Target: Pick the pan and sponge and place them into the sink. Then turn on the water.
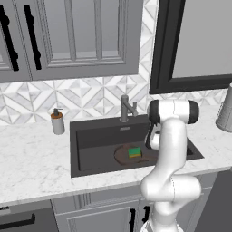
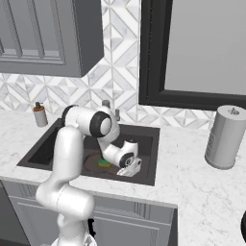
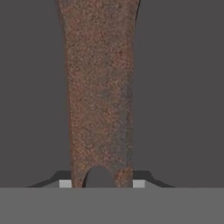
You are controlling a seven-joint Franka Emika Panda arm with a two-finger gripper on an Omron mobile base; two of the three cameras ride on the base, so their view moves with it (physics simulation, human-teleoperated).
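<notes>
Where sink [image 1: 90, 136] holds pan [image 1: 123, 156] (sponge [image 1: 134, 152] seemingly atop).

My arm [image 1: 170, 149] crowds the sink's [image 1: 90, 136] right half; faucet [image 1: 126, 108] blocks the back; its left half lies open.

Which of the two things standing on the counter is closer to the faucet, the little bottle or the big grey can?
The little soap bottle, left of the sink, stands closer to the faucet. The big grey canister stands farther off, past the sink's right side.
</notes>
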